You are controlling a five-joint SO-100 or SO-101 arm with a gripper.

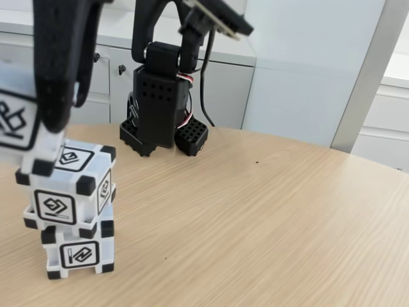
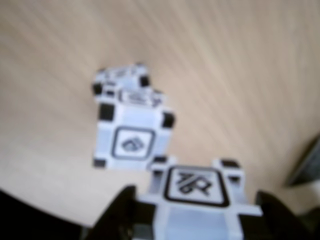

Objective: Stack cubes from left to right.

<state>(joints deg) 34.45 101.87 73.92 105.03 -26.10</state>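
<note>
Your gripper [image 2: 192, 225] pinches the third cube [image 2: 192, 192] between its fingers, carried high beside the two-cube stack [image 1: 73, 211] — so it clears the top before lowering.

No readable words or numbers; the cubes [image 1: 73, 211] bear only black-framed abstract symbols.

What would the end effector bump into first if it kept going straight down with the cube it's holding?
Probably the top cube of the two-cube stack. The end effector holds a third cube just above and beside it, so depth is hard to judge; it might instead slip past to the table.
</note>
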